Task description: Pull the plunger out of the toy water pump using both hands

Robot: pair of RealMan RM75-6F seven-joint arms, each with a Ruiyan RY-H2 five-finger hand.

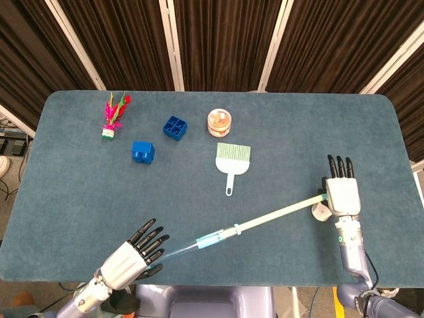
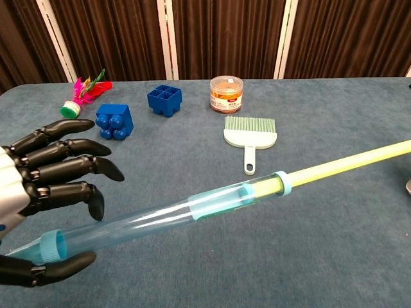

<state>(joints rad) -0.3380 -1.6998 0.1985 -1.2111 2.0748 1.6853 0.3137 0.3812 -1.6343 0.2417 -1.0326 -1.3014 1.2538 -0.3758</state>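
The left hand (image 2: 38,192) is pinching the toy water pump (image 2: 160,215) barrel's tip above the bench (image 1: 298,132); the right hand (image 1: 341,195) is gripping the plunger (image 1: 278,213) end (mostly withdrawn). That thin pinch risks slipping, dropping the barrel.

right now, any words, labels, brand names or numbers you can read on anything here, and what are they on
No text can be read in either view.
Round jar: it has a red band of print on its label, too small and blurred to read.
Toy water pump, brush, blue blocks, feathered shuttlecock, left hand and right hand: no print visible.
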